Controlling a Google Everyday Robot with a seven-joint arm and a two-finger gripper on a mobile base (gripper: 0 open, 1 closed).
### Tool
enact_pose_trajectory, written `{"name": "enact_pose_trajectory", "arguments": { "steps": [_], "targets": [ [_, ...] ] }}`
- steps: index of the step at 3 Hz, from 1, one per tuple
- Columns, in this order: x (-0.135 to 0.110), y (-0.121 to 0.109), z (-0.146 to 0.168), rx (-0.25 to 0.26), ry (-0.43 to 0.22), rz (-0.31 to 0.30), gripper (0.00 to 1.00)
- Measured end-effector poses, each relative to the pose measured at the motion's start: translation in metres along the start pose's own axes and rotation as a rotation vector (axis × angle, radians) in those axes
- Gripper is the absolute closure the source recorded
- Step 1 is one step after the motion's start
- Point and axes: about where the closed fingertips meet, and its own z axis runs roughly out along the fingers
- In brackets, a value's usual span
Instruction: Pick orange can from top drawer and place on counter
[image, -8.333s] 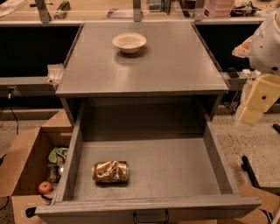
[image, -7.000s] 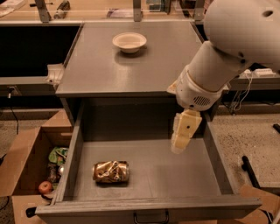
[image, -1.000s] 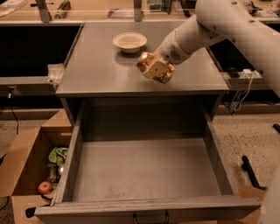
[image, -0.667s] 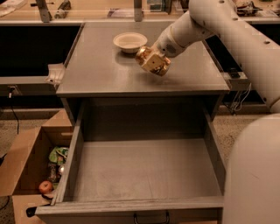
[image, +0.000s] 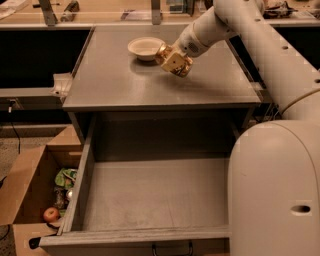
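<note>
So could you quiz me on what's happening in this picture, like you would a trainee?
1. True or false: the orange can lies in the top drawer.
2. The end effector is above: A) the counter, B) the top drawer, C) the cardboard box.
3. Fill in: next to the end effector, on the counter, sits a pale ____.

Key: 1 false, the drawer is empty and the end effector grips the can. 2 A. 3 bowl.

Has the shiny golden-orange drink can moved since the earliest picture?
Yes. The orange can left the deep grey top drawer; the gripper holds it over the flat grey counter, just right of the pale bowl.
</note>
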Motion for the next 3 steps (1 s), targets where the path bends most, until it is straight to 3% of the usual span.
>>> {"name": "enact_pose_trajectory", "arguments": {
  "steps": [1, 2, 3],
  "targets": [
    [0.0000, 0.0000, 0.0000, 0.000, 0.000, 0.000, 0.51],
    [0.0000, 0.0000, 0.0001, 0.000, 0.000, 0.000, 0.20],
    [0.0000, 0.0000, 0.0001, 0.000, 0.000, 0.000, 0.00]
  ]
}}
